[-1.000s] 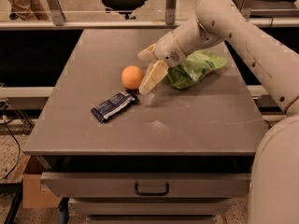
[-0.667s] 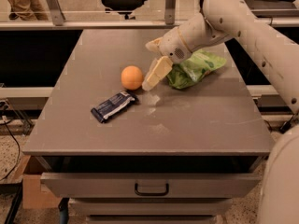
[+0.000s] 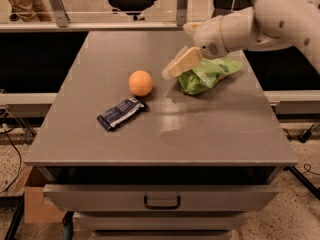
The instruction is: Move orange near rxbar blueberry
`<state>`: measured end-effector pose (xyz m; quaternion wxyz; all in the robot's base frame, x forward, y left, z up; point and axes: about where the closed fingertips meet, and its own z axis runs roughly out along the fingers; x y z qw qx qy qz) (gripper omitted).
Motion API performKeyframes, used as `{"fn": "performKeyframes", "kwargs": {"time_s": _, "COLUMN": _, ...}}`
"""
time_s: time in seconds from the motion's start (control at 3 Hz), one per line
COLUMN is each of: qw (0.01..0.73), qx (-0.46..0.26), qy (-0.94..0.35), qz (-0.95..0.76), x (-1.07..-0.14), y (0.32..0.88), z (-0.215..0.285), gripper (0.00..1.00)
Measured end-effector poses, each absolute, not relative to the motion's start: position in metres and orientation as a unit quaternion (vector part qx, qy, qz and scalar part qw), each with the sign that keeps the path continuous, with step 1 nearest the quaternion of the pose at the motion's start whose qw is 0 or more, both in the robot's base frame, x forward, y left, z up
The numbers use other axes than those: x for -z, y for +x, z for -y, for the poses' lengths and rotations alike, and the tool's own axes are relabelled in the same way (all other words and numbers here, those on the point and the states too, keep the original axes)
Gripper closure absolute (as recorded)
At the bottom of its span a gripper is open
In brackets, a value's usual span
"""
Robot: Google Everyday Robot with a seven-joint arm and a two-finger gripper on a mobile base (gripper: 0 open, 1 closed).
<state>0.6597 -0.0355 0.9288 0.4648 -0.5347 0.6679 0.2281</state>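
Note:
The orange (image 3: 140,83) sits on the grey table (image 3: 225,129), left of centre. The rxbar blueberry (image 3: 121,113), in a dark navy wrapper with white lettering, lies flat just in front of it and slightly left, a small gap between them. My gripper (image 3: 172,70) hangs above the table to the right of the orange, raised and apart from it, holding nothing. Its cream fingers (image 3: 184,62) point down and left. The white arm reaches in from the upper right.
A light-green snack bag (image 3: 207,74) lies on the table right of the gripper, partly under the arm. The table has a drawer with a handle (image 3: 161,202) at the front. A cardboard box (image 3: 35,199) stands on the floor at the left.
The gripper has lifted up and back to the right, away from the orange. The orange and the bar have stayed in place.

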Motion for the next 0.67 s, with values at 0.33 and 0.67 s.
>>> {"fn": "performKeyframes", "kwargs": {"time_s": 0.33, "qw": 0.495, "qx": -0.179, "qy": -0.469, "qz": -0.709, "x": -0.935, "y": 0.652, "z": 0.072, "gripper": 0.00}}
{"fn": "performKeyframes", "kwargs": {"time_s": 0.67, "qw": 0.502, "qx": -0.172, "qy": -0.447, "qz": -0.720, "x": -0.922, "y": 0.658, "z": 0.071, "gripper": 0.00}}
